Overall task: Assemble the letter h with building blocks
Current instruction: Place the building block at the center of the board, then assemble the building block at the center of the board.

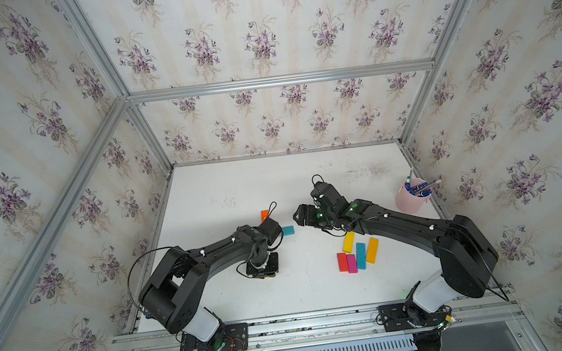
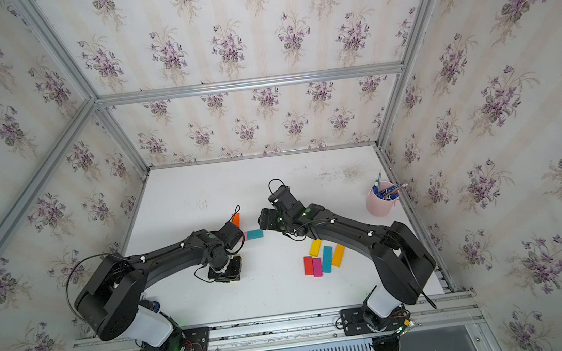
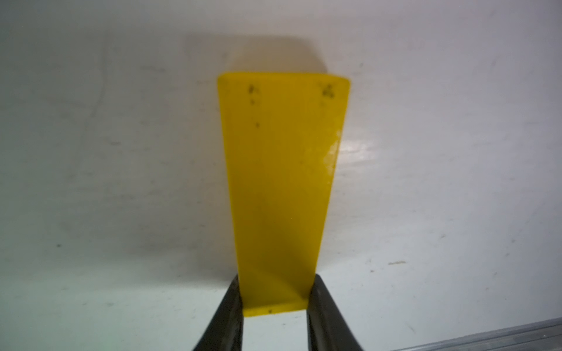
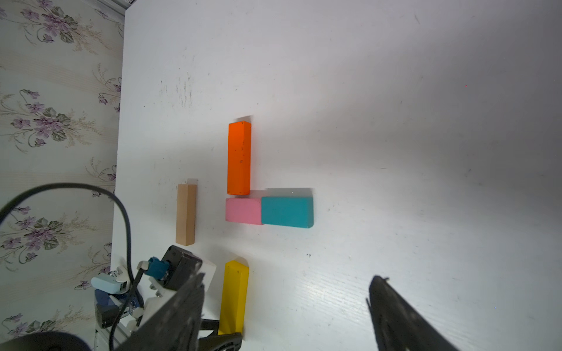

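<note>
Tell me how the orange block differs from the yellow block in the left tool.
The orange block lies free on the table; the yellow block is clamped at one end by the left tool. The orange block's end touches the pink block; the yellow block stands apart from it. Colour differs: orange against yellow. Both are long slim bars pointing the same way.

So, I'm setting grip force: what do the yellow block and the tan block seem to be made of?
The yellow block looks like painted wood: smooth, slightly glossy coat, with a pale, perhaps worn patch at one edge. The tan block is probably bare wood: matte, unpainted, pale natural colour.
</note>
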